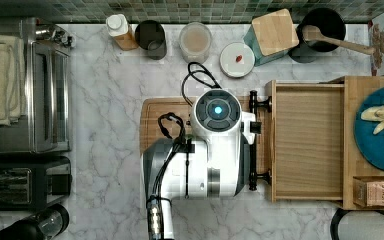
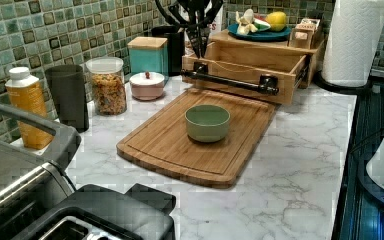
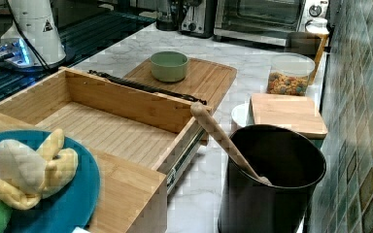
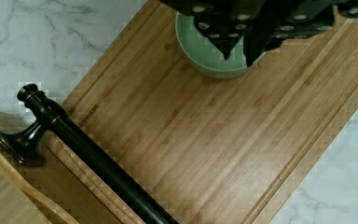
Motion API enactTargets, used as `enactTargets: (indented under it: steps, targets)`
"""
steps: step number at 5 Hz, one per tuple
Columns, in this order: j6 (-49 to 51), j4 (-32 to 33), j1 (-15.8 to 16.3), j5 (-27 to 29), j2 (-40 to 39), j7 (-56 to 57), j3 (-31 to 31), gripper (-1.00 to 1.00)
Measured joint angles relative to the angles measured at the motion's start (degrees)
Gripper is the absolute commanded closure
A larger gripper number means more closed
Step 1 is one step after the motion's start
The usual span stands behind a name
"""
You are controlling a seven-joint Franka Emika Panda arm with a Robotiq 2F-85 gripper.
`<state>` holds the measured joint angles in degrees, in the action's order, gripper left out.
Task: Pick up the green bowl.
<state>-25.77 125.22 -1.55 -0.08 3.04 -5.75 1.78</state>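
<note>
Top view: the arm's round wrist (image 1: pixel 218 110) is seen directly above the bamboo cutting board (image 1: pixel 152 120), beside the open wooden drawer (image 1: pixel 307 142) with its dark bar handle (image 1: pixel 253 142). The bowl is hidden beneath the arm here.

Left view: the green bowl (image 2: pixel 207 122) is seen upright on the cutting board (image 2: pixel 200 137), near the middle, well apart from the drawer's handle (image 2: pixel 232 82) and from the white lid with a red spot (image 2: pixel 147 78). No arm is over it at bowl height, so the gripper is judged to hang well above.

Right view: the bowl (image 3: pixel 169 66) is shown on the board (image 3: pixel 194 77), just behind the drawer's front wall (image 3: pixel 126 102).

Wrist view: the gripper (image 4: pixel 235 46) is seen as dark fingertips overlapping the bowl (image 4: pixel 205 56); a gap between the two tips suggests the jaws are apart, with nothing held.

As a judgement, the risk lies in the descent: if the fingers are not set astride the rim, the glossy wall could be struck and the bowl pushed across the board or tipped. A grip on the smooth rim alone could also slip during lifting.
</note>
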Motion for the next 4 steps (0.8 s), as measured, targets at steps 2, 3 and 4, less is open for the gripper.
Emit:
enactTargets:
  steps: [2, 3, 4]
  targets:
    - [-2.4, 8.3, -0.1, 0.4, 4.7, -0.9, 1.0, -1.0]
    - [-4.1, 12.1, 0.4, 0.4, 7.0, -0.9, 1.1, -1.0]
    - [-7.9, 14.2, 1.2, 3.1, 7.5, -0.8, 1.3, -1.0]
